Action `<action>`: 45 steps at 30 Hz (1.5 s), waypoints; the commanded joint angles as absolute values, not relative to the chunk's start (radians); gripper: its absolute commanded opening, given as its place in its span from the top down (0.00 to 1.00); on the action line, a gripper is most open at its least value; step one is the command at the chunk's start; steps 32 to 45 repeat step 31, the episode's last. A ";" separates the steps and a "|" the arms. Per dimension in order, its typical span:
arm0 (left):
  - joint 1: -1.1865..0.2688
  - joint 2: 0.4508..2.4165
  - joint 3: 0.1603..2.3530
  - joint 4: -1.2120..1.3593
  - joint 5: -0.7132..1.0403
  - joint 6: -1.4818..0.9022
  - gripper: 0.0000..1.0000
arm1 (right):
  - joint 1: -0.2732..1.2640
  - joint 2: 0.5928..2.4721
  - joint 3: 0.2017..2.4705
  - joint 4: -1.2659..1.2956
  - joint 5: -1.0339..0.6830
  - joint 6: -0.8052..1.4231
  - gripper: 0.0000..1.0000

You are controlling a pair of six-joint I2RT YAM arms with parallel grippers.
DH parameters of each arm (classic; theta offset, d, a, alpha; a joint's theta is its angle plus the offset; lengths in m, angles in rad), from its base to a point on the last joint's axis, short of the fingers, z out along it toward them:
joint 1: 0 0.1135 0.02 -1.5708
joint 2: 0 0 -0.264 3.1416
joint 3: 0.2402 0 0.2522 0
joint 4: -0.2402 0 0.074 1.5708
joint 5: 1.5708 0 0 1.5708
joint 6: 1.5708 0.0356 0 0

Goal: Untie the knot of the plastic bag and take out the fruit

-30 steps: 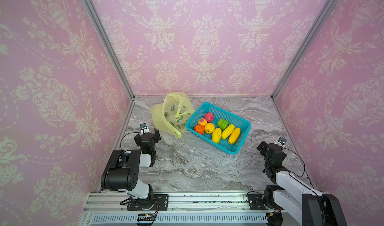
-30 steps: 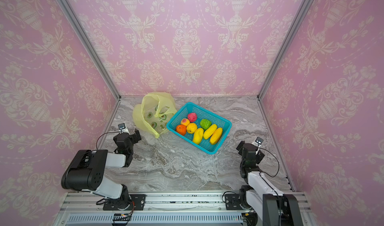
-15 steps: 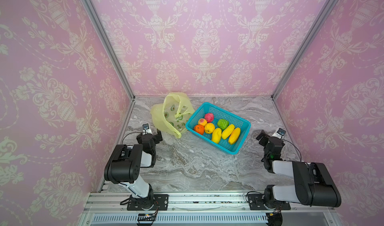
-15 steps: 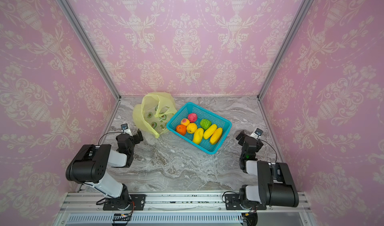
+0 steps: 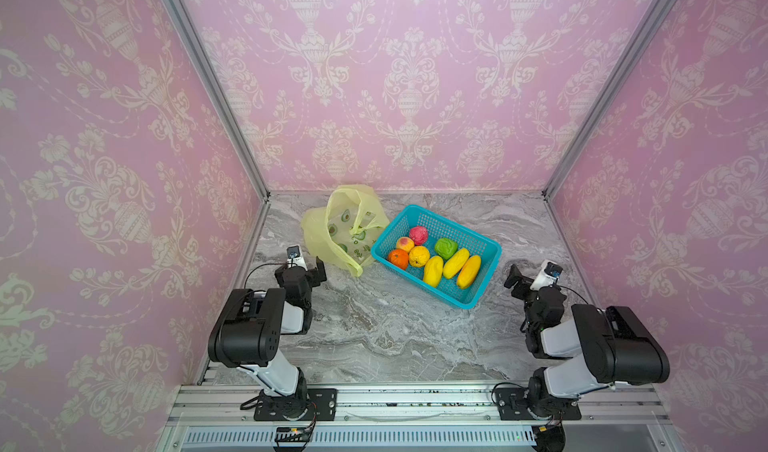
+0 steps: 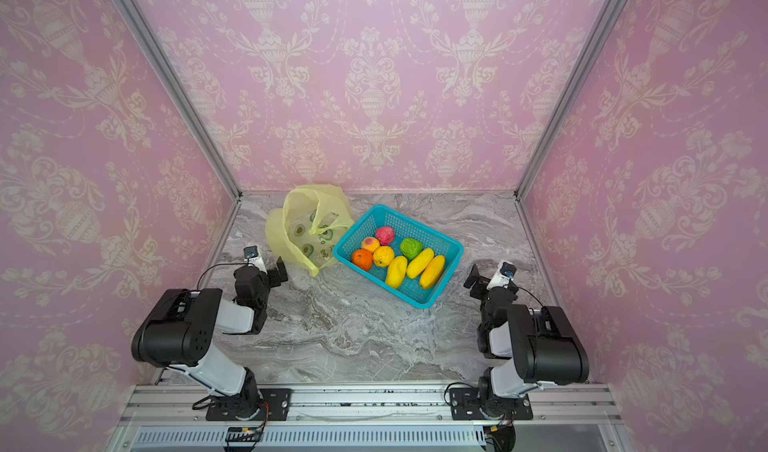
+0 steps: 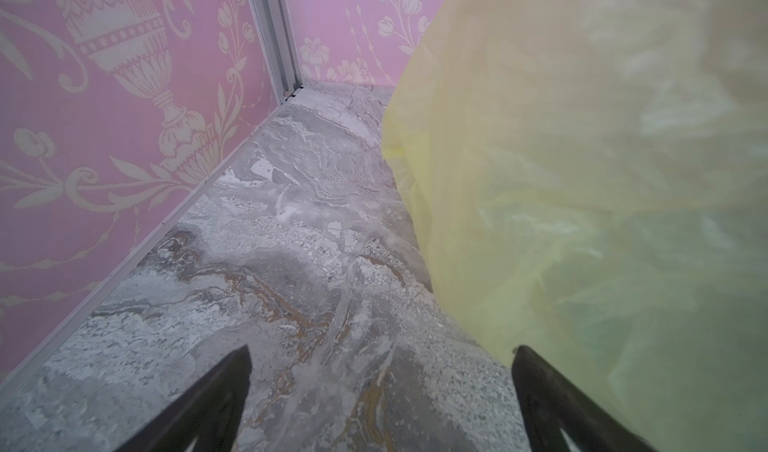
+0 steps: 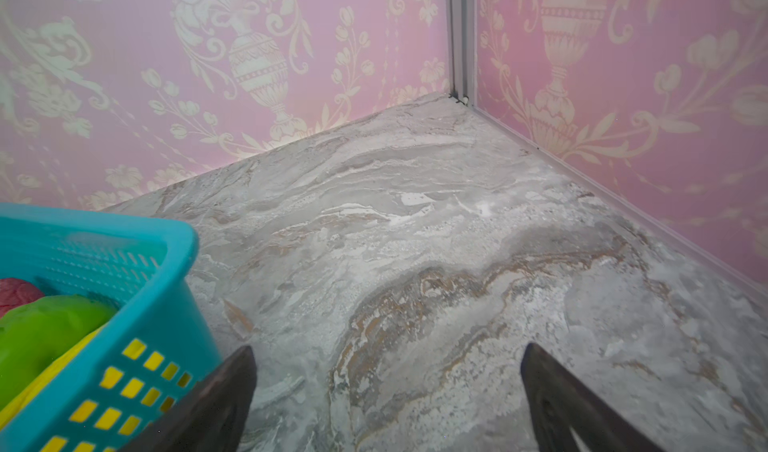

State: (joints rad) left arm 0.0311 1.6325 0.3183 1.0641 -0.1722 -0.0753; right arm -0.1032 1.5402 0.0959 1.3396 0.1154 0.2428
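The plastic bag (image 5: 322, 231) lay slumped and gaping at the back left of the marble table (image 5: 374, 325), just beside the turquoise basket (image 5: 482, 288) on its right. The fruit (image 5: 432, 269) sat in that basket, the long yellow pieces toward the near end and the round ones toward the bag. The left gripper (image 7: 380, 352) hung low just beside the bag with its jaws spread wide on nothing, while the right gripper (image 8: 388, 352) stood near the basket's right side, equally spread and empty

Robot test booth (staged set), pink wallpapered panels (image 5: 407, 76), aluminium posts (image 5: 212, 84), marble-look tabletop (image 5: 374, 329)
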 commanded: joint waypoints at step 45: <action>0.037 1.635 0.359 1.006 -0.058 -0.017 0.01 | -0.053 1.546 0.301 1.071 -0.113 0.085 0.00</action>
